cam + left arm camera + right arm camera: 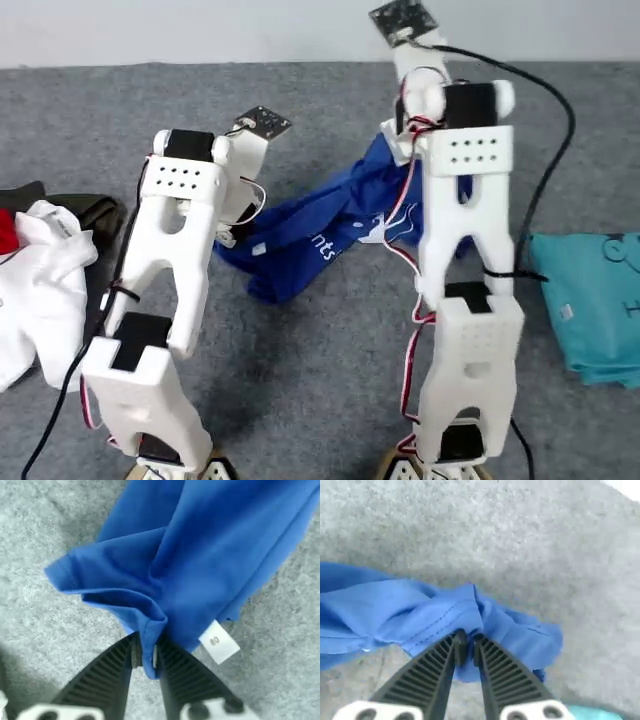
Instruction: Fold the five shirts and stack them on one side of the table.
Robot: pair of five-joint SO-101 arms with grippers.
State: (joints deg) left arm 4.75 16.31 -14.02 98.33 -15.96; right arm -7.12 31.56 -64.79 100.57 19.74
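Blue shirt (320, 225) sagged over the worktop (300, 380) between my left gripper (143, 655) and right gripper (467, 647), each pinching an edge; I judged spreading them evenly would flatten it for folding.

Robotics lab setup: grey felt-covered worktop (300, 400), white plastic left arm (170, 250), right arm (468, 200), exposed wiring (405, 235), bare white wall (200, 30).

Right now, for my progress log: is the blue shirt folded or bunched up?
Bunched, not folded: the blue shirt hangs creased between the left gripper and right gripper, both shut on it.
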